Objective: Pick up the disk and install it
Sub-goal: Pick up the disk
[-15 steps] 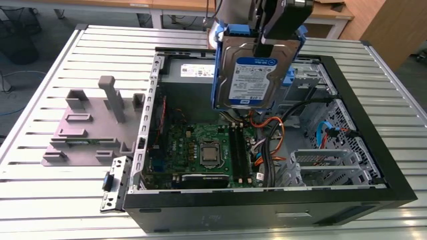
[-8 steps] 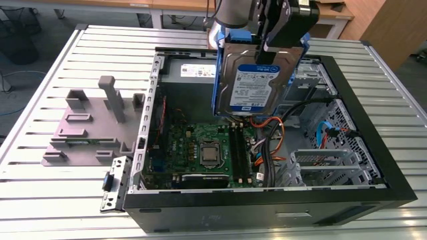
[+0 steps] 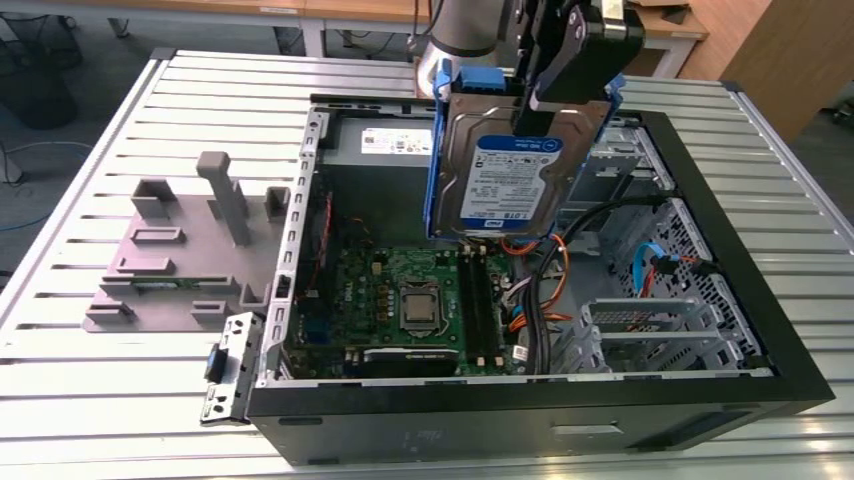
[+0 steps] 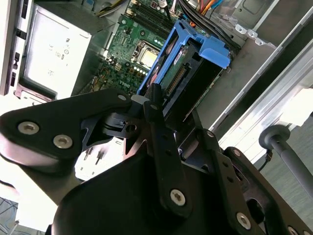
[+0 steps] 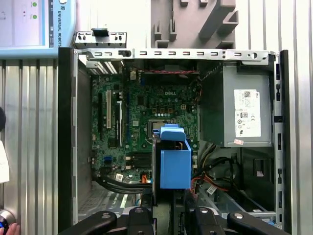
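My claw (image 3: 550, 98) is clenched on the disk (image 3: 511, 190), pinching its upper edge. In the second wrist view I can see one of the fingers (image 4: 152, 100) pressed against the drive's end. The disk hangs upright in its blue carrier with its label face toward the exterior camera, and it touches nothing but the claw. It is raised above the open computer case (image 3: 534, 398). In the first wrist view it hangs over the inside of the case, where the green motherboard (image 3: 400, 290) meets a bundle of cables (image 3: 531, 300). The grey power supply (image 3: 380, 140) fills the far end of the case in the exterior view. The case lies on a slatted metal table (image 3: 94, 400). A grey fixture (image 3: 174, 250) stands just beside the case on the exterior view's left.
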